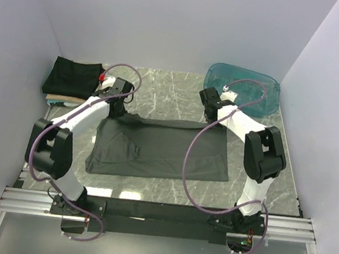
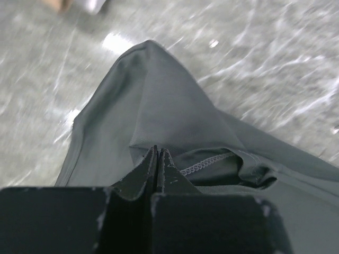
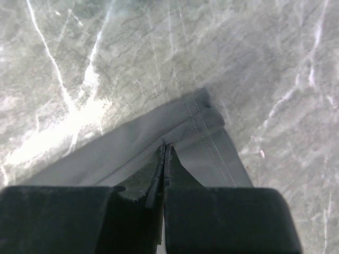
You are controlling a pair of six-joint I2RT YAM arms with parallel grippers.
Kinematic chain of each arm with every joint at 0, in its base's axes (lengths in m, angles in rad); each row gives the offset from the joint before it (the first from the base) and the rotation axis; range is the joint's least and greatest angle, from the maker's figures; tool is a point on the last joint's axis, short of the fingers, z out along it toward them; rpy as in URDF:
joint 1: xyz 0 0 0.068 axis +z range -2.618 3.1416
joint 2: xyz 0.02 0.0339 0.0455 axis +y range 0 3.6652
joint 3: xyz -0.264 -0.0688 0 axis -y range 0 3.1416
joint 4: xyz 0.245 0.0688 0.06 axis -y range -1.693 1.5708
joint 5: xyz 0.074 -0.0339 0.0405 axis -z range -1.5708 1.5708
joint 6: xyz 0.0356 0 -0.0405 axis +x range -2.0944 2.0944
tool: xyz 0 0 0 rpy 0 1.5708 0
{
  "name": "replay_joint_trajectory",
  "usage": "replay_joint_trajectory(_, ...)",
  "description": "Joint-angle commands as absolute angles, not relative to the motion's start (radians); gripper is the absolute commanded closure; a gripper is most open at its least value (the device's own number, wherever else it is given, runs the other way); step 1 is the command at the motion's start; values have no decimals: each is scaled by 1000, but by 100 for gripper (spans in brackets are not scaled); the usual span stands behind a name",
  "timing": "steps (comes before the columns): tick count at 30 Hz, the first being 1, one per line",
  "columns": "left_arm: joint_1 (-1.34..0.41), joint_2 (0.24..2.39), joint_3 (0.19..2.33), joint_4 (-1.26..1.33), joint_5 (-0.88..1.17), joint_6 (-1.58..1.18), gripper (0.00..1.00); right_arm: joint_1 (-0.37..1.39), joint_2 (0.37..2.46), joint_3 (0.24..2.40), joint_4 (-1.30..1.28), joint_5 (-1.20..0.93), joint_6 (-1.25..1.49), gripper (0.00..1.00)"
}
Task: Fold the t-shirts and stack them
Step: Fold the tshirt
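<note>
A charcoal-grey t-shirt (image 1: 160,153) lies spread across the middle of the marble-patterned worktop (image 1: 173,97), its far edge drawn taut between the two arms. The left end effector (image 2: 157,152) is pinched closed on the far-left corner, where the cloth tents up to its fingertips. The right end effector (image 3: 164,146) is clamped the same way on the stitched hem at the far-right corner. In the far-left corner a folded black t-shirt (image 1: 72,76) rests on a tan shirt (image 1: 59,98). A translucent teal tub (image 1: 251,86) sits at far right.

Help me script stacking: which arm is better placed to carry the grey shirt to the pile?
Probably left: left gripper pinches the grey shirt near the far-left pile; right gripper is farther.
</note>
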State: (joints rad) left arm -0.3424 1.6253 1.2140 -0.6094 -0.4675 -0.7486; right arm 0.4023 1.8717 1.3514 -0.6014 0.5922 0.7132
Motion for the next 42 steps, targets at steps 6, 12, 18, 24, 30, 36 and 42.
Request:
replay_joint_trajectory(6, -371, 1445, 1115, -687, -534, -891, 100, 425, 1749, 1286, -571, 661, 716, 100)
replay_joint_trajectory(12, -414, 1361, 1065, -741, -549, -960, 100, 434, 1707, 1259, -562, 664, 706, 100)
replay_joint_trajectory(18, -478, 1330, 1065, -909, -638, -1116, 100, 443, 1690, 1253, -543, 652, 678, 100)
replay_joint_trajectory(24, -505, 1295, 1065, -1020, -664, -1238, 100, 457, 1684, 1255, -537, 647, 652, 100)
replay_joint_trajectory(30, -564, 1264, 1062, -1118, -664, -1336, 100, 459, 1666, 1236, -529, 647, 640, 100)
replay_joint_trajectory(36, -636, 1267, 1060, -1224, -657, -1446, 100, 459, 1646, 1212, -525, 653, 638, 100)
replay_joint_trajectory(42, -693, 1281, 1026, -1262, -647, -1505, 100, 463, 1609, 1161, -502, 646, 644, 100)
